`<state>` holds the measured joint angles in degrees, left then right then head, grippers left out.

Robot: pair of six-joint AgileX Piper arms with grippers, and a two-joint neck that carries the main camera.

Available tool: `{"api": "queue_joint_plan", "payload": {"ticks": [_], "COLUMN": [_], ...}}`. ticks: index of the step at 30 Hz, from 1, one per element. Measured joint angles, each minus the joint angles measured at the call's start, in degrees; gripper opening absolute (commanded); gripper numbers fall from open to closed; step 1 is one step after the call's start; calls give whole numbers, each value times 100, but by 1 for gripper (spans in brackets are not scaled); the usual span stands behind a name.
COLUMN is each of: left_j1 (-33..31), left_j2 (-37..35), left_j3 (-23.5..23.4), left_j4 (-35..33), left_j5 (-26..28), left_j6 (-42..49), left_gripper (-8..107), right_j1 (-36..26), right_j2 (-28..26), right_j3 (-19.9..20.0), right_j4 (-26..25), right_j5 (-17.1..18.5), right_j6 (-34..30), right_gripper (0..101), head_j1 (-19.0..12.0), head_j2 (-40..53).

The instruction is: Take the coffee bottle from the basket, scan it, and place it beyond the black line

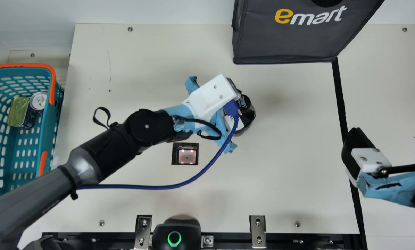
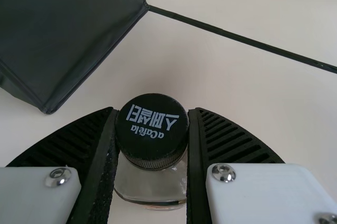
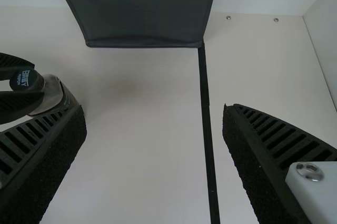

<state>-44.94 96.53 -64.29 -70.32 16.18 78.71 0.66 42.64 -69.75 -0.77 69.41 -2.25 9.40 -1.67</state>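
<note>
Bottle (image 2: 152, 182) is sitting in left gripper (image 2: 152, 110), fingers closing on both sides of the cap (image 2: 151, 129). It's hanging between scanner (image 1: 187, 155) and black line (image 1: 339, 93), on the near side of the line; can't tell if the base is touching the table (image 1: 290, 180). Right gripper (image 3: 152, 109) is hovering near the line, fingers spread, gripping nothing.

Guessing the step is moving toward a handover or set-down; pictures aren't confirming a scan. If the scan's pending, bring the barcode over the scanner window first.

Doing it well: if setting down, be lowering straight until the base is seating flat, then releasing both sides evenly. If passing, right should be taking the body below the cap, left opening only once right is holding. Cap is round, so watch for swivelling. Keep the cable (image 1: 158, 187) slack and the bag (image 1: 287, 41) clear. Whole base should be landing past the line.
</note>
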Motion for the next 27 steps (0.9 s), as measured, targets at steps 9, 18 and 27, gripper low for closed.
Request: {"api": "queue_joint_plan", "payload": {"ticks": [9,18,27], "left_j1": [-33,-43,-54], "left_j2": [10,-34,-82], "left_j3": [116,209,294], "left_j4": [-330,-619,-833], "left_j5": [-92,-147,-172], "left_j6": [396,703,927], "left_gripper": [10,34,64], "right_j1": [0,0,0], "right_j2": [0,0,0], "right_j3": [0,0,0], "right_j4": [0,0,0], "right_j5": [14,14,14], "right_j6": [0,0,0], "right_gripper": [91,91,91], "head_j1": [0,9,9], "head_j2": [0,0,0]}}
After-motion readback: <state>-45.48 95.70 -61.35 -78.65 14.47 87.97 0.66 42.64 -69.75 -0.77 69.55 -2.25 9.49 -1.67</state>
